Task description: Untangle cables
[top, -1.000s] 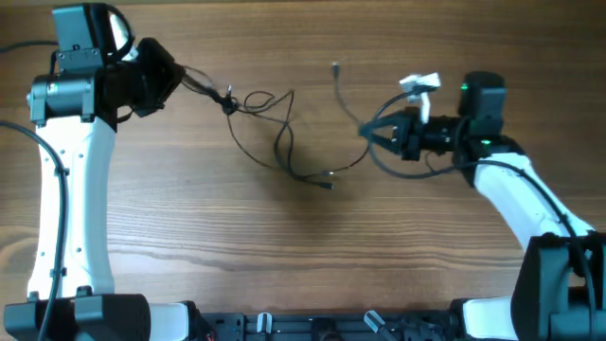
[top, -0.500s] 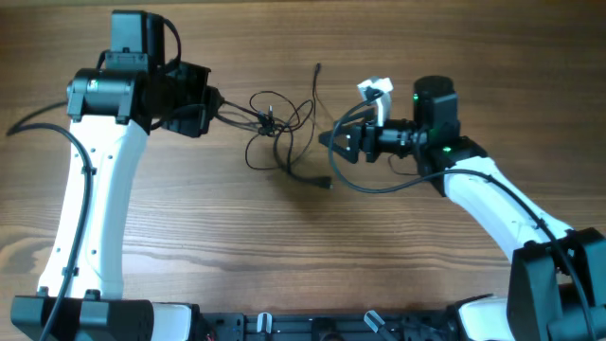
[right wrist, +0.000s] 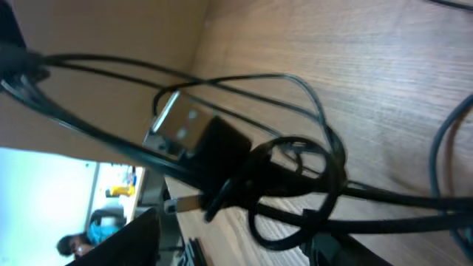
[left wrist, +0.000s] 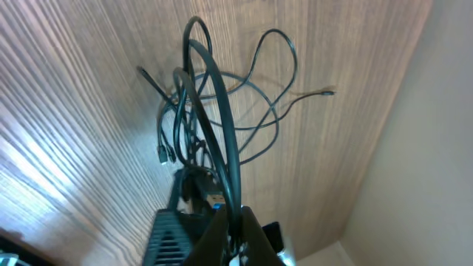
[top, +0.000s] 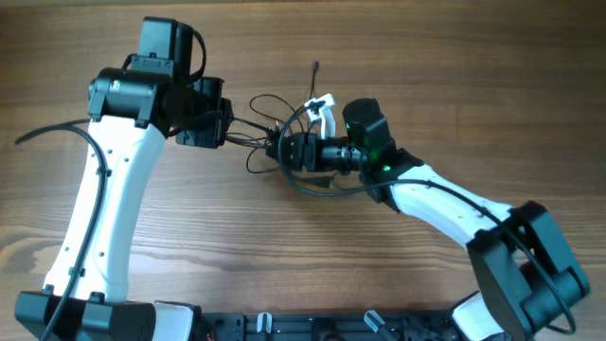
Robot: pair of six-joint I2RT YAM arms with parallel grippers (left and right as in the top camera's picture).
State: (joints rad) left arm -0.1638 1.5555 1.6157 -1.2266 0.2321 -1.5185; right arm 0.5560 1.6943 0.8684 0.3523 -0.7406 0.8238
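The cables [top: 275,118] are thin black cords bunched in loose loops at the table's middle, with one plug end [top: 315,66] lying farther back. My left gripper [top: 230,124] is shut on a strand at the bundle's left side. In the left wrist view the strand [left wrist: 222,140] runs up from between the closed fingers [left wrist: 222,233], and several loops spread over the wood. My right gripper [top: 277,149] is at the bundle's right side. In the right wrist view it [right wrist: 244,240] stands open, with a knot of loops [right wrist: 295,177] between its fingers, which are spread apart.
The right arm's own thicker black cable [top: 317,187] loops just in front of the bundle. A white tag [top: 322,102] sticks up from the right wrist. The two grippers are close together, almost facing each other across the bundle.
Both arms have moved inward. The left gripper has carried its strand to the right, and the stretched cords have gone slack and bunched. The right gripper has opened and pushed left into the tangle.
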